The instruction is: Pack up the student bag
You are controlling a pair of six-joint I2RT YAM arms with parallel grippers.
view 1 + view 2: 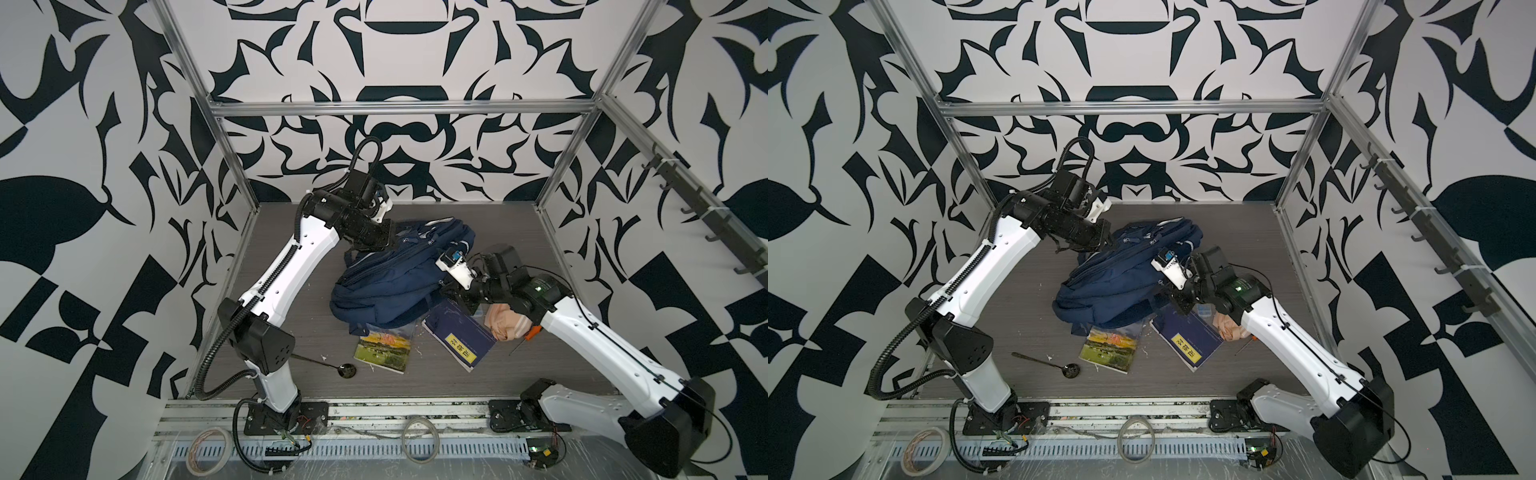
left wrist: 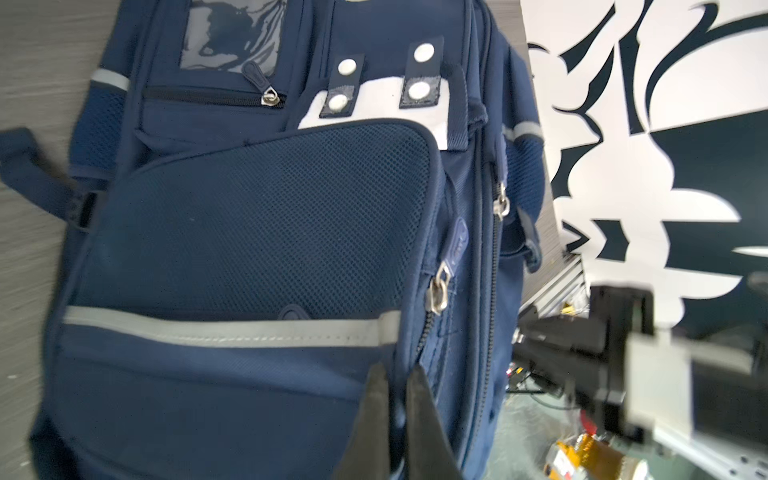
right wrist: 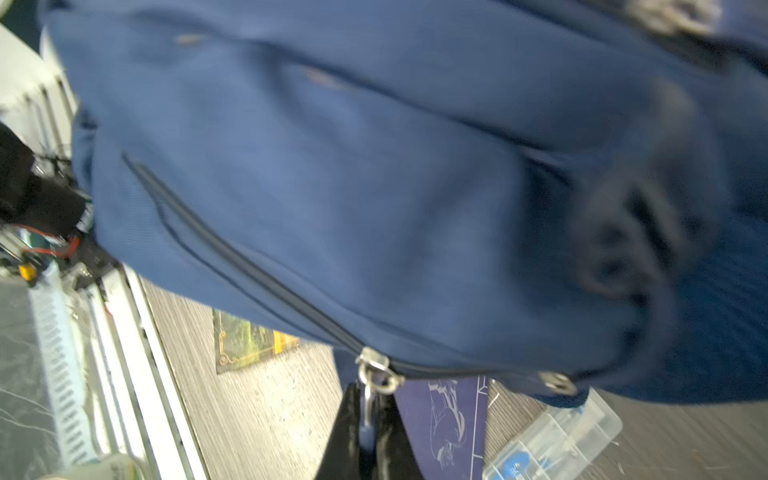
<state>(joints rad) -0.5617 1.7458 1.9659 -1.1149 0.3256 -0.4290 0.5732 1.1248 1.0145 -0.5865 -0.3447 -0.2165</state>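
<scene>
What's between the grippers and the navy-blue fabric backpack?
Nothing visible: the right gripper is shut on the blue zip pull of the navy-blue fabric backpack, and the left gripper pinches its fabric.

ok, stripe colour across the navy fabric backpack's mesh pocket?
Light grey stripe, clearest in left wrist view.

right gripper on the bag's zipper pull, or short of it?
Touching: right wrist view shows the right gripper pinching the zipper pull of the student bag.
</scene>
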